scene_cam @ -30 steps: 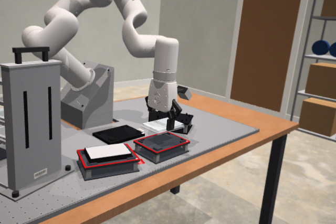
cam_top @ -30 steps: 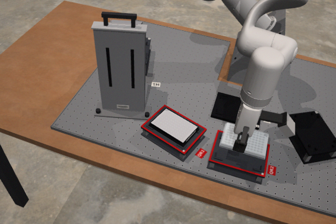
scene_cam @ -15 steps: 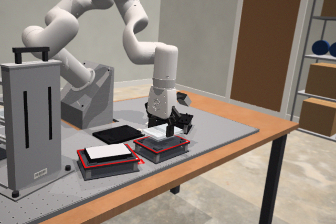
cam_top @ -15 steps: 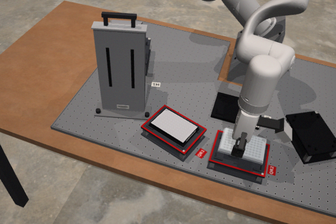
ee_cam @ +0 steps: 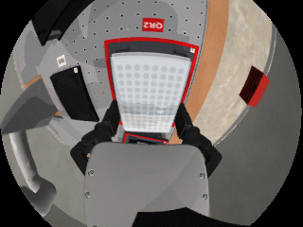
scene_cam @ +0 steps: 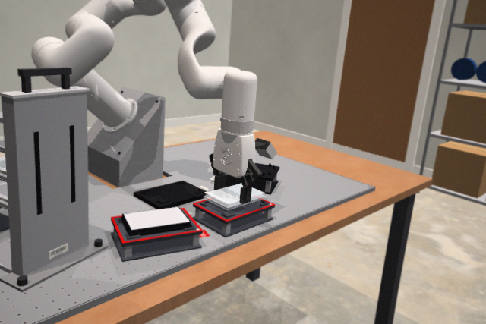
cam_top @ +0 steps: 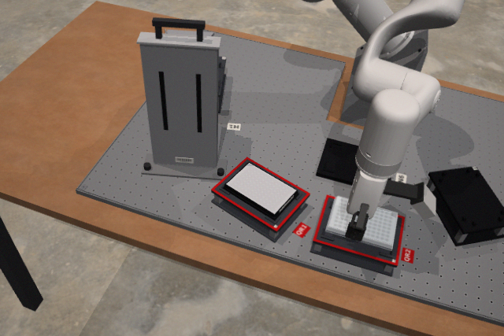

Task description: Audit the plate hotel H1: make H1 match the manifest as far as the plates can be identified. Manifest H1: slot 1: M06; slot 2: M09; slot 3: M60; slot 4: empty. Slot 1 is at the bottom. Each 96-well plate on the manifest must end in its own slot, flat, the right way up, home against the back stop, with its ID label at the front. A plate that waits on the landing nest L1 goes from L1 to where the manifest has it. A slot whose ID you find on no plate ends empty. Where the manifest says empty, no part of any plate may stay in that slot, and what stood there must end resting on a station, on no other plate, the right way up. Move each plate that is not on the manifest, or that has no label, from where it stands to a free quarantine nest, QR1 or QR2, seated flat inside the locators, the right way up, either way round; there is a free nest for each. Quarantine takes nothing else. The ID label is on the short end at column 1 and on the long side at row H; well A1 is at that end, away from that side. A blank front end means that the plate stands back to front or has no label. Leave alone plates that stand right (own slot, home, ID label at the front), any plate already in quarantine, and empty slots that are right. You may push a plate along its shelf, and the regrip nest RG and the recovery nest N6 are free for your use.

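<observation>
My gripper [cam_top: 357, 224] is shut on a clear 96-well plate [cam_top: 368, 223], gripping it across its width, wells up. The plate hangs level just over the red-framed quarantine nest QR2 [cam_top: 357, 242]; I cannot tell whether it touches the nest. The wrist view shows the plate [ee_cam: 150, 91] between my fingers, lined up inside the red frame. It also shows in the exterior view [scene_cam: 231, 196]. Quarantine nest QR1 holds another plate [cam_top: 260, 188] with a plain white top. The plate hotel H1 [cam_top: 181, 100] shows its closed back; its slots are hidden.
A flat black nest [cam_top: 339, 160] lies behind QR2. A taller black block [cam_top: 468, 204] stands to the right of QR2. The arm's base [scene_cam: 125, 136] sits at the back of the grey breadboard.
</observation>
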`<state>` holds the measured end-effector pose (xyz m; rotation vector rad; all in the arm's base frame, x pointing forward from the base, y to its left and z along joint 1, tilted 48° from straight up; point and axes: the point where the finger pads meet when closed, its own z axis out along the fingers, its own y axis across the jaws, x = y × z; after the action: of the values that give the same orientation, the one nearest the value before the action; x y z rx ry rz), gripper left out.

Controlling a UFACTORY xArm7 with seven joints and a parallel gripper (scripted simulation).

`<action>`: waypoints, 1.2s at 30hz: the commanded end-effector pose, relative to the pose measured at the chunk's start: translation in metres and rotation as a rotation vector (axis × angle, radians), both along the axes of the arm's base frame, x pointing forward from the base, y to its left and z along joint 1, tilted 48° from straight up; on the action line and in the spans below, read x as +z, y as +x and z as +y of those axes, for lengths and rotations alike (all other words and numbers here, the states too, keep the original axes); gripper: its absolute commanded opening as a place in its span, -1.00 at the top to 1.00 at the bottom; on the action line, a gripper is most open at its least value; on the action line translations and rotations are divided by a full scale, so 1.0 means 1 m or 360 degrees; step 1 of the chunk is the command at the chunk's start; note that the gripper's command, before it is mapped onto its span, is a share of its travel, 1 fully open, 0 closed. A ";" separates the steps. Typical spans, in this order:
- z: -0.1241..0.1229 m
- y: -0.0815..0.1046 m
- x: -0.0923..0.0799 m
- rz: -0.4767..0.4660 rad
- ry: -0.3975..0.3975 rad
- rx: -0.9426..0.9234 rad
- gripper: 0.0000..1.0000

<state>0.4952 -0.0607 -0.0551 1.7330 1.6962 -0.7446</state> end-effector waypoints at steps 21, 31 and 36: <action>-0.002 0.002 -0.002 -0.0004 0.0002 0.0005 1.00; -0.007 0.002 -0.007 -0.0004 0.0002 0.0005 1.00; -0.008 0.002 -0.008 -0.0004 0.0002 0.0005 1.00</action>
<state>0.4951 -0.0703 -0.0635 1.7333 1.6959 -0.7454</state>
